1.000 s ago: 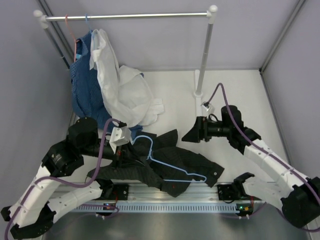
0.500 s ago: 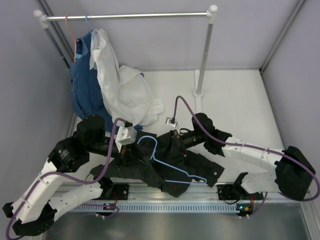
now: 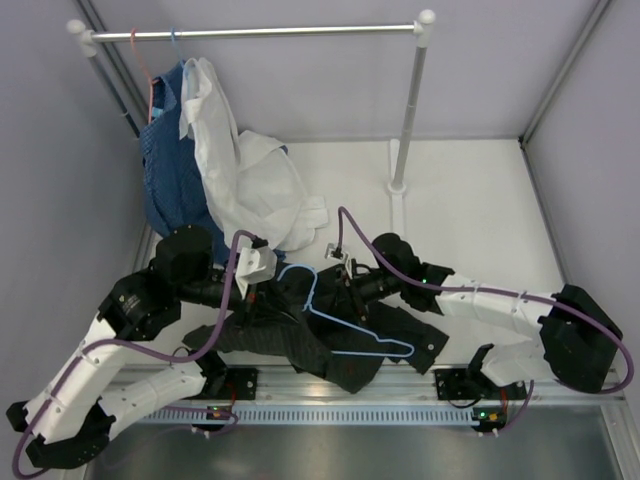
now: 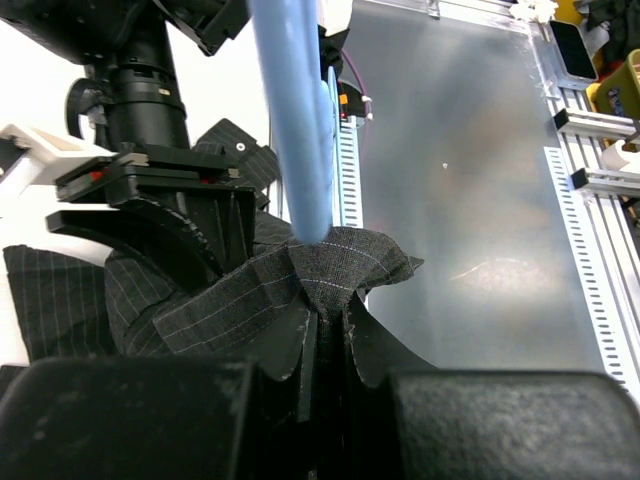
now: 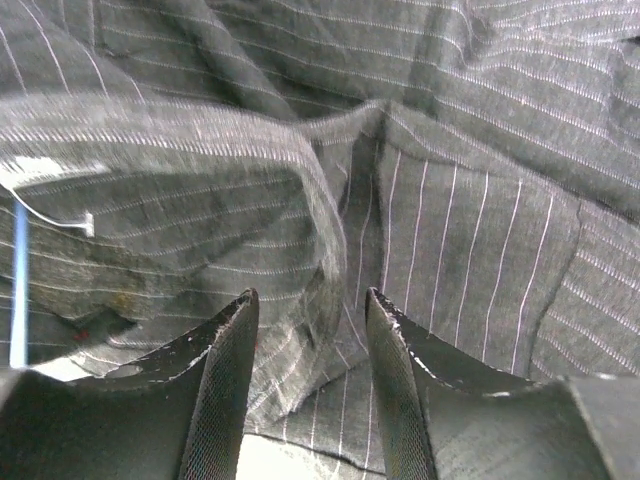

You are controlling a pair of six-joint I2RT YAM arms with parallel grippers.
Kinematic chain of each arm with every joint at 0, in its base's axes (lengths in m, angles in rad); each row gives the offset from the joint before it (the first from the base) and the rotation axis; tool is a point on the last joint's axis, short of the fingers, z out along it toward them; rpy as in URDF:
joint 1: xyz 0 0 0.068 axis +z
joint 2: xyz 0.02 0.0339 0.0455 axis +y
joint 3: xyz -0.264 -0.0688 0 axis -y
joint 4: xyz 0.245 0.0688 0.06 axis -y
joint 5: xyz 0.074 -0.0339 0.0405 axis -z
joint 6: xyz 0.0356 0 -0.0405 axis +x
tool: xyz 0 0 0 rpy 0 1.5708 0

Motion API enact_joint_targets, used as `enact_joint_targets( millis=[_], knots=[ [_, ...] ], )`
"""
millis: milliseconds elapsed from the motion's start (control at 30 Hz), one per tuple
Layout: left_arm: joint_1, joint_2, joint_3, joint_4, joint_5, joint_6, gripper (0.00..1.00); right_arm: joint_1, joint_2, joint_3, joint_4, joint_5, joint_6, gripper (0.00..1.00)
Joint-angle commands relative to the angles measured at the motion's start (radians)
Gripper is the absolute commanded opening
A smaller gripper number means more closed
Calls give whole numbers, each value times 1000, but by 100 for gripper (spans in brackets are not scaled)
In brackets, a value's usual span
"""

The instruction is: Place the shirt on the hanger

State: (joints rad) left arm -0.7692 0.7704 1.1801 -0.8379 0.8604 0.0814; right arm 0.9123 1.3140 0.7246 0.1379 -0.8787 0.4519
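The black pinstriped shirt (image 3: 375,330) lies crumpled at the near middle of the table. The light-blue wire hanger (image 3: 335,325) lies on it, hook toward the left gripper. My left gripper (image 3: 262,300) is shut on a fold of the shirt (image 4: 340,270), with the hanger wire (image 4: 295,120) running just above the pinch. My right gripper (image 3: 342,285) is open, its fingers (image 5: 225,370) pressed down on either side of a raised shirt fold (image 5: 330,240). A short piece of the hanger (image 5: 18,290) shows at the left of the right wrist view.
A white shirt (image 3: 245,175) and a blue patterned garment (image 3: 170,170) hang from the clothes rail (image 3: 250,32) at the back left, on red and blue hangers. The rail's right post (image 3: 408,110) stands mid-table. An aluminium rail (image 3: 340,385) runs along the near edge.
My right arm has swung from mid-right down onto the shirt, ending open over a fold near the hanger. My left gripper has shifted slightly right.
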Motion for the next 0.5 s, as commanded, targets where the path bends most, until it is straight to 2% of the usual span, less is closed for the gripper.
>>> enact_joint_targets(
  millis=[0, 167, 200, 333, 467],
  knots=[
    [-2, -5, 47, 56, -14, 27, 0, 13, -39, -39, -14, 3, -42, 45],
    [-2, -2, 58, 60, -32, 49, 0, 11, -59, -96, 74, -11, 13, 43],
    [-2, 1, 56, 68, -32, 50, 0, 13, -65, -99, 77, -9, 14, 40],
    [-2, 7, 50, 80, -34, 54, 0, 8, -75, -85, 80, 10, 13, 0],
    [-2, 10, 50, 82, -47, 57, 0, -70, -110, -88, 49, 101, 36, 0]
  ],
)
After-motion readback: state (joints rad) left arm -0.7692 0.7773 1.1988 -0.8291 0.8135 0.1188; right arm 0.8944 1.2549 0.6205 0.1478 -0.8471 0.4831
